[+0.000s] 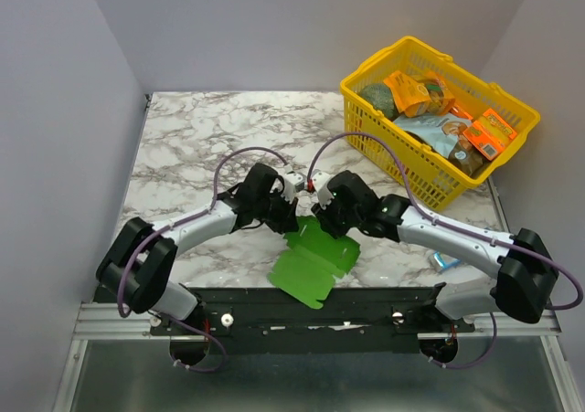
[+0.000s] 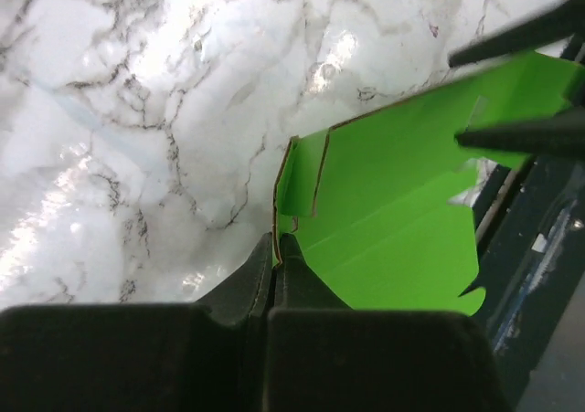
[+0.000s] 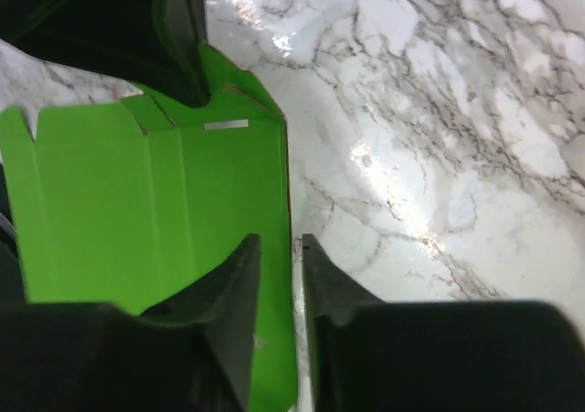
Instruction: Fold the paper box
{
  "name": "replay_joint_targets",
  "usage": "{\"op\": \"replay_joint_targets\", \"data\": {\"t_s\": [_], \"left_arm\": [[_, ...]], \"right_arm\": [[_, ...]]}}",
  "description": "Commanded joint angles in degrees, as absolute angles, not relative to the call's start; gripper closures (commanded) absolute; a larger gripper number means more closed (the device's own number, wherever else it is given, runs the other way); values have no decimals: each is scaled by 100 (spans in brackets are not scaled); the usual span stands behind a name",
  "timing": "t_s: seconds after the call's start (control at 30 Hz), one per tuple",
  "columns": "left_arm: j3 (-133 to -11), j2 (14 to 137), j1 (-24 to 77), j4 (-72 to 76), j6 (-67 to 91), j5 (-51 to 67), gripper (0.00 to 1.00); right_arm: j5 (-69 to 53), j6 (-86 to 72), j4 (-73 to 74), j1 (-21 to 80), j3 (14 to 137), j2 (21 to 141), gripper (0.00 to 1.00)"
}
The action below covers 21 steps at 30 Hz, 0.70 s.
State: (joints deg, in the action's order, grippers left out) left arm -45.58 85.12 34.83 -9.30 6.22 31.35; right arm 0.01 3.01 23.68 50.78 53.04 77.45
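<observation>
The white marble-patterned table (image 1: 183, 147), glossy and grey-veined, fills most of the scene. The 2 arms reach in from its near edge and meet at the middle. At the far right stands a yellow plastic basket (image 1: 402, 161) with lattice walls, packed with groceries. The paper box (image 1: 315, 257) is bright green thin card, not yet a box. It is a flat creased cut-out with notched flaps, held up off the table near the front edge. Its long axis runs from the grippers back toward the arm bases, and its near end overhangs the black rail. Both grippers sit at its far end, so neither arm is clearly nearer. The left gripper (image 2: 277, 243) is clenched on a small upturned corner flap at the card's left side. The right gripper (image 3: 294, 240) straddles the card's straight right edge with its jaws parted a little, seemingly not pinching it. The next fold likely turns on lifting a side panel along 1 lengthwise crease. A small blue-and-white pack (image 1: 446, 262) peeks out beside the right arm.
</observation>
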Motion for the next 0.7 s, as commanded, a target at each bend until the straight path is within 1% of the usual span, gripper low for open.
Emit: {"op": "replay_joint_targets", "data": {"t_s": [0.0,0.03,0.07,0.13,0.17,0.23,0.37,0.4,0.43,0.5,0.57,0.6,0.67], "left_arm": [[-4229,7657,3630,-107,212,1804,100],[-4097,7281,3630,121,-120,1515,100],[-3774,7112,3639,628,-254,1373,100],[-3464,6656,3639,1140,-543,1222,100],[-3158,6549,3639,1673,-641,1169,100],[-2928,6382,3656,2099,-721,986,100],[-2882,6547,3831,2390,-835,-304,100],[-2865,6600,3876,2478,-818,-743,100],[-2804,6661,3928,2626,-809,-912,100],[-2611,6741,4157,3180,-843,-1429,100],[-2506,6873,4280,3557,-844,-1704,100],[-2461,6908,4367,3699,-852,-1775,100],[-2339,6978,4447,4050,-844,-1846,100]], "right_arm": [[222,18,2277,4975,5721,7577,51],[37,-165,2268,4783,5765,7533,43],[-217,-289,2241,4668,5792,7410,39],[-1069,-351,2101,4283,5862,7339,31],[-1377,-360,2092,4176,5897,7339,30],[-1547,-456,1987,4061,5924,7321,30],[-1047,-1491,2188,3727,6090,7278,30],[-924,-2086,2275,3666,6082,7216,30],[-784,-2379,2276,3604,6039,7042,30],[-721,-3325,2163,3595,5793,6856,30],[-1036,-3891,1795,3595,5469,6593,30],[-1133,-4537,1332,3595,5006,6496,30],[-1415,-5121,689,3586,4511,6311,30]]}}
